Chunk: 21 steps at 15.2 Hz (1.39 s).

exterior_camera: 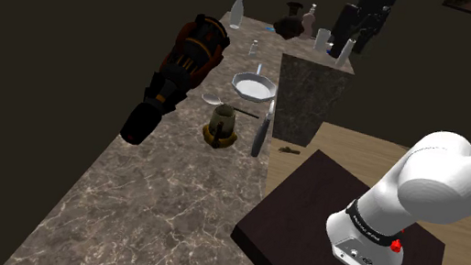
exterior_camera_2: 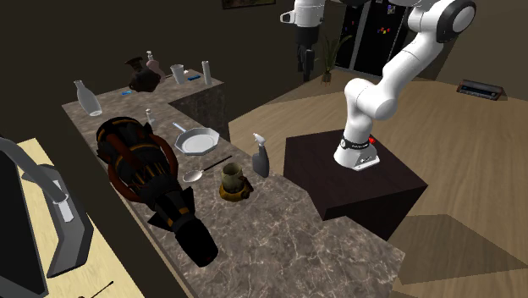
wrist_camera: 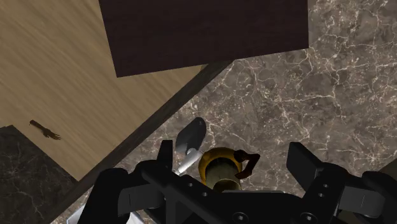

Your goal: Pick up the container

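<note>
The container point(exterior_camera: 222, 125) is a small olive-gold jug with a dark handle. It stands upright on the marble counter point(exterior_camera: 150, 209), next to a grey spray bottle point(exterior_camera: 264, 129). In the second exterior view the container point(exterior_camera_2: 231, 180) sits just left of the spray bottle point(exterior_camera_2: 260, 157). My gripper point(exterior_camera_2: 305, 61) hangs high in the air, well above the counter. Looking down from the wrist, the container point(wrist_camera: 222, 168) lies far below, between the open fingers of the gripper point(wrist_camera: 234, 159), untouched by them.
A large black and orange barrel-shaped object point(exterior_camera: 176, 73) lies along the counter beside the container. Behind it are a white pan point(exterior_camera: 255, 86), a spoon point(exterior_camera: 215, 99), a white bottle point(exterior_camera: 237, 10) and a dark vase point(exterior_camera: 289, 23). A raised stone block point(exterior_camera: 310, 95) and the dark stand point(exterior_camera: 334, 213) border the counter.
</note>
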Each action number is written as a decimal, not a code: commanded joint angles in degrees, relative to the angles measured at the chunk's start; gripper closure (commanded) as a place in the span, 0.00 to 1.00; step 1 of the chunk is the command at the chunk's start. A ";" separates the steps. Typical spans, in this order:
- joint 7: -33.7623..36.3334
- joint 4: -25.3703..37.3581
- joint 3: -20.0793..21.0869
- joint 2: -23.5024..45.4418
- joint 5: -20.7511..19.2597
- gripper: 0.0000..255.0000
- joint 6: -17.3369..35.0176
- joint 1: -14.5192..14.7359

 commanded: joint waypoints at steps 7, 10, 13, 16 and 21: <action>0.14 -4.87 -0.14 6.94 0.70 0.00 12.24 0.63; 0.12 -6.21 -0.21 11.47 1.08 0.00 18.32 1.01; 0.02 -6.80 -0.25 16.61 1.54 0.00 24.27 1.39; -0.17 -6.62 -0.29 22.27 2.07 0.00 29.97 1.80; -0.70 -4.63 -0.28 32.57 3.19 0.00 38.63 2.49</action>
